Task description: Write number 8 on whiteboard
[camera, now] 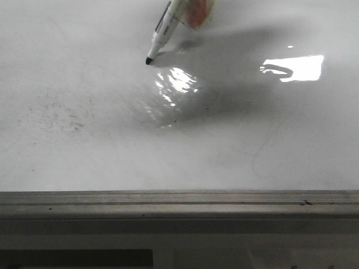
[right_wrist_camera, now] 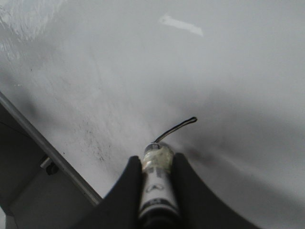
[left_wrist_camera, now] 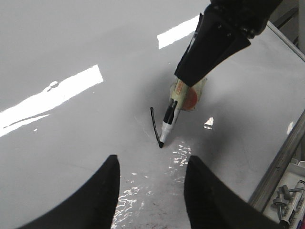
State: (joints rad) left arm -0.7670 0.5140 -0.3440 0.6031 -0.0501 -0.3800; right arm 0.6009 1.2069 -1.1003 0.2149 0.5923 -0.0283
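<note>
whiteboard [camera: 84, 67]: glossy white, bright glare patches, faint grey smudges and dark specks; rail [camera: 179, 204] grey metal. marker [camera: 166, 25]: white body, black tip, black band, orange-red label patch. stroke [left_wrist_camera: 154, 125]: thin black curved line. fingers [left_wrist_camera: 102, 195]: black.

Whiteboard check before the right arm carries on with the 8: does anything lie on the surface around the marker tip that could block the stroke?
Nothing visible does. The marker, held in the right gripper, has its tip on the whiteboard at the end of a short black stroke. Around it are only glare and faint smudges. The left gripper hovers apart, open.
</note>
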